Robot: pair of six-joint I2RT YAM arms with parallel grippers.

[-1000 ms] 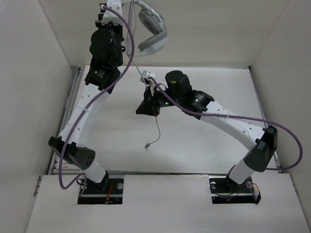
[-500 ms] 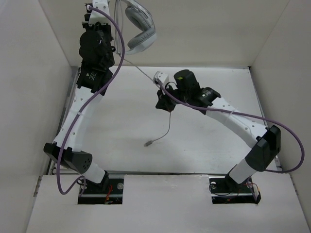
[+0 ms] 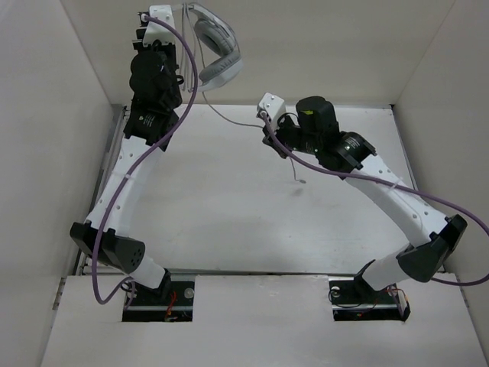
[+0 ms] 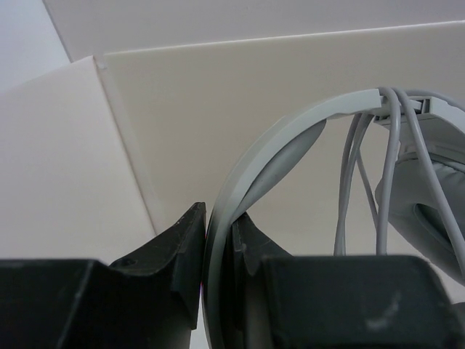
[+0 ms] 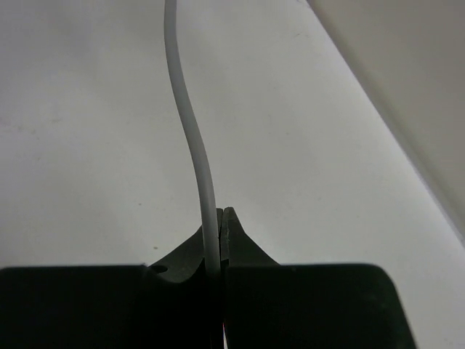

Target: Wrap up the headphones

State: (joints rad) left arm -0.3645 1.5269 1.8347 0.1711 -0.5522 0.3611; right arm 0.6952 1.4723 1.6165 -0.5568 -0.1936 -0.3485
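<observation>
The white headphones (image 3: 216,47) hang high against the back wall, grey ear cup (image 3: 221,70) lowest. My left gripper (image 3: 151,37) is shut on the curved headband (image 4: 290,134); its jaws pinch the band in the left wrist view (image 4: 218,218). Several turns of thin grey cord (image 4: 389,182) lie by the ear cup (image 4: 429,218). The cord (image 3: 229,121) runs from the headphones down to my right gripper (image 3: 273,140), which is shut on it (image 5: 220,214). The cord (image 5: 190,123) rises from the jaws. Its loose tail and plug (image 3: 299,180) dangle below the right gripper.
White walls enclose the table (image 3: 199,214) at the back and both sides. Purple robot cables (image 3: 191,69) run along each arm. The right arm's elbow (image 3: 428,256) sits near the right wall.
My right gripper has moved right and toward the back wall with the cord, lifting the plug off the table. The left arm with the headphones shifted slightly left, then held.
</observation>
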